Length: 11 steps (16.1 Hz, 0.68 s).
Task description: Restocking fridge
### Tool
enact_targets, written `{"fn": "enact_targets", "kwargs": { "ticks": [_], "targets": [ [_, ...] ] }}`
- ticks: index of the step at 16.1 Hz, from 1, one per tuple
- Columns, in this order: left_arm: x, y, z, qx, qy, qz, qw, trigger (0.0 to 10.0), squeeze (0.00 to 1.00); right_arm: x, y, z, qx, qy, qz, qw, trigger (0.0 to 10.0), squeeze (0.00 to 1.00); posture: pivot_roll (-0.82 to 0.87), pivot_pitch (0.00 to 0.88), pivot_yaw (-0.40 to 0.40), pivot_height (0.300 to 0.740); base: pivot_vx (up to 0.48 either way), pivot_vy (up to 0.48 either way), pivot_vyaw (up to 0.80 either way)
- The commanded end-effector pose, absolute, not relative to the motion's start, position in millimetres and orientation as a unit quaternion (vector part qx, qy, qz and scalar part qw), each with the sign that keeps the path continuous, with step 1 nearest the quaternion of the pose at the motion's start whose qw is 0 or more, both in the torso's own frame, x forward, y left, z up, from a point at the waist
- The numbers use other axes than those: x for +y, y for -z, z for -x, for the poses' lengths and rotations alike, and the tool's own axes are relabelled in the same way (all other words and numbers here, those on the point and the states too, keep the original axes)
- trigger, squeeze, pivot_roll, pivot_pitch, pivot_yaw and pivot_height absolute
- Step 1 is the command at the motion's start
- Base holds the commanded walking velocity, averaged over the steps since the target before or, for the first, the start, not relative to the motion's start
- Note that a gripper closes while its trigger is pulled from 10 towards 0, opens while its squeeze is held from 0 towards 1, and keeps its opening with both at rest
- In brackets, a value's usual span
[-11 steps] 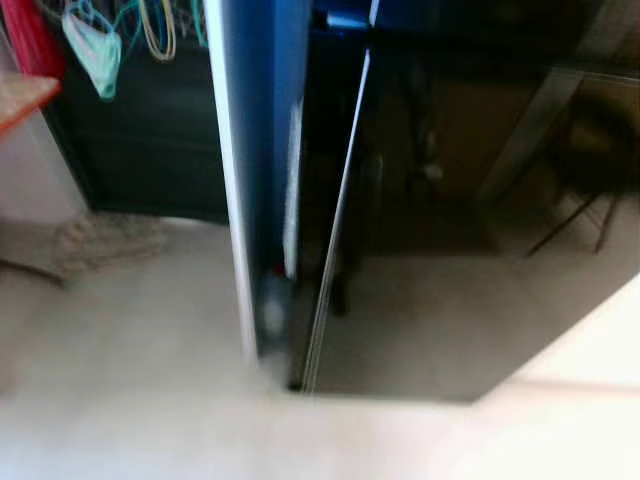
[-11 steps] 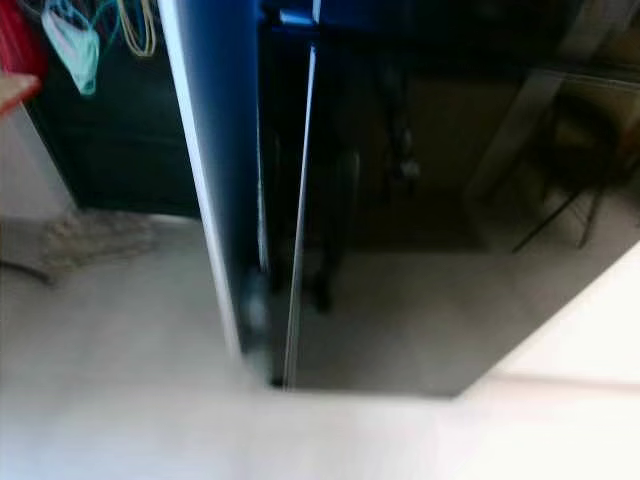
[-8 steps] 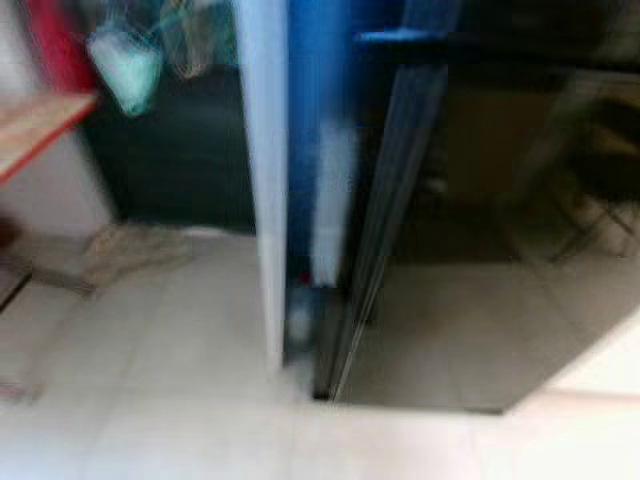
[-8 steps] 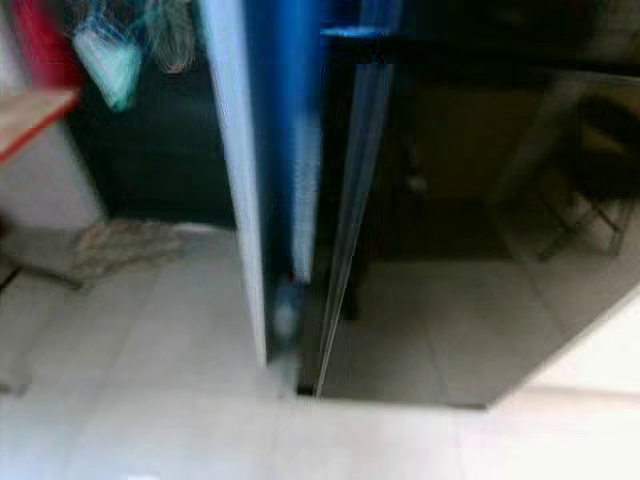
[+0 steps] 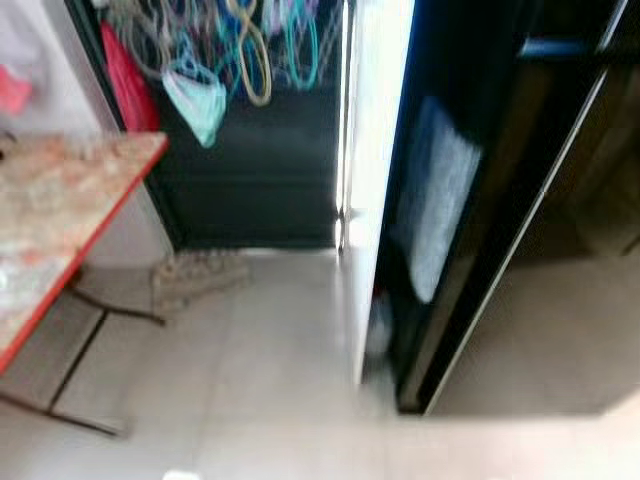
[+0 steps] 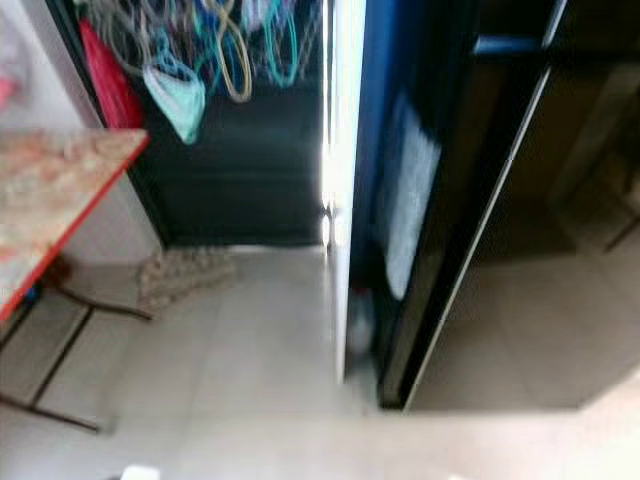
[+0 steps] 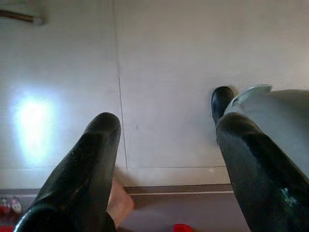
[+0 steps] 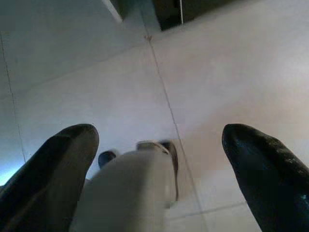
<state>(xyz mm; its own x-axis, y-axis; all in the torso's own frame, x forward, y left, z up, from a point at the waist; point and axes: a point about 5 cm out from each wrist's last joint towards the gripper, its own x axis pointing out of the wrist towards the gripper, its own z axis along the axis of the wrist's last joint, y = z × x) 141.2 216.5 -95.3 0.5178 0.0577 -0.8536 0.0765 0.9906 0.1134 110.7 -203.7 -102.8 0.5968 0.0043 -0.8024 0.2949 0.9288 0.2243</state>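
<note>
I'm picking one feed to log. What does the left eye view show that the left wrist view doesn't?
The left eye view has the red-edged table, hangers on a dark wall, the open fridge door and a rag. The left wrist view has the left gripper, fingers apart, pointing down, and a black shoe. Both include the pale tiled floor.

Our head stereo pair looks forward-down, blurred, sharing the fridge door edge (image 5: 375, 180) and tiled floor (image 5: 260, 380). Both our wrist cams face down at that floor.
</note>
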Motion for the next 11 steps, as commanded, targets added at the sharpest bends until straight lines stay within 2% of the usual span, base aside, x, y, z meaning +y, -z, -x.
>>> {"fn": "enact_targets", "kwargs": {
  "ticks": [1, 5, 8, 11],
  "targets": [
    [212.6, 98.7, -132.7, 0.497, 0.007, -0.057, 0.866, 10.0, 0.0, -207.7, 104.0, -103.7, 0.445, 0.095, -0.172, 0.874, 10.0, 0.0, 0.06, 0.003, 0.015, 0.74, 0.0, 0.39, 0.0],
    [211.2, 104.8, -112.2, 0.514, 0.011, -0.053, 0.856, 10.0, 0.0, -212.8, 105.3, -90.5, 0.447, 0.099, -0.176, 0.872, 10.0, 0.0, 0.07, 0.023, -0.01, 0.74, 0.0, 0.393, 0.0],
    [207.7, 107.2, -104.3, 0.517, 0.012, -0.048, 0.855, 10.0, 0.0, -216.3, 105.8, -84.8, 0.452, 0.102, -0.17, 0.87, 10.0, 0.0, 0.08, 0.027, -0.018, 0.74, 0.0, 0.0, 0.0],
    [217.6, 105.6, -101.9, 0.51, -0.02, -0.03, 0.859, 10.0, 0.0, -220.2, 105.2, -84.4, 0.458, 0.095, -0.15, 0.871, 10.0, 0.0, 0.09, 0.056, -0.036, 0.74, 0.0, 0.0, 0.0]
  ]
}}
